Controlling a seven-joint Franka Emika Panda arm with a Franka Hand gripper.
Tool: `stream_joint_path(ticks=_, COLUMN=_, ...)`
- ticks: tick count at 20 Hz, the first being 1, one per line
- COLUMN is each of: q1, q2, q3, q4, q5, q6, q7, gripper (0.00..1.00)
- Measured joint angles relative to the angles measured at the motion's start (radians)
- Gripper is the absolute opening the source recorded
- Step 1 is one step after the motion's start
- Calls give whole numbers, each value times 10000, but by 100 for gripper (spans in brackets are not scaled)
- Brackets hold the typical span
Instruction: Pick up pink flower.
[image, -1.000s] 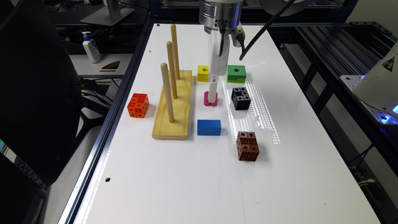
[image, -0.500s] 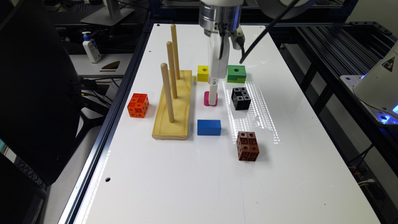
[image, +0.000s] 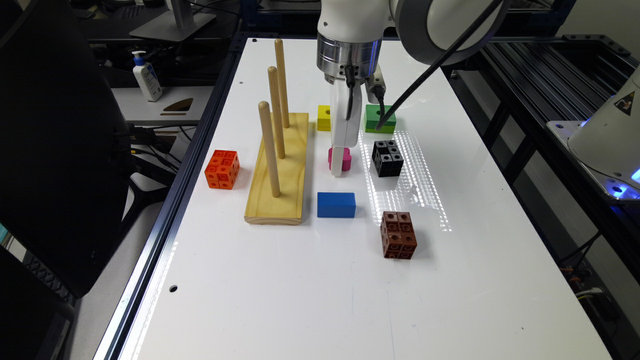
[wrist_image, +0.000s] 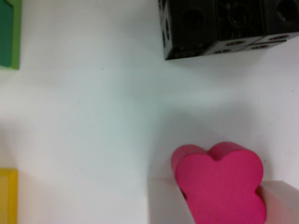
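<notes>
I am closing my gripper (wrist_image: 224, 205) on the pink flower (wrist_image: 219, 184), one finger (wrist_image: 170, 203) pressing each side, the block sitting on the white table (image: 310, 300). It looks small, rigid and light, with smooth lobes that may slip. Farther out, the black cube (wrist_image: 229, 25), yellow block (image: 324, 117) and green block (image: 379, 119) are crowding sideways; straight up looks free.

The surface (image: 310, 300) is glossy white and mirrors lamp glare. The peg stand (image: 280, 170) at its nine o'clock side is pale bare wood, grain showing. The pink flower (wrist_image: 219, 186) looks smooth and matt. The arm's wrist collar (image: 349, 57) is brushed metal.
</notes>
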Motion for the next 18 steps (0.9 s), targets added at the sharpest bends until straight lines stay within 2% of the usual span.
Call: stream_joint_path(ticks=18, q1=-3, q2=-130, q3=0, q4=-6, q5=0, q6=-78, q7=0, gripper=0)
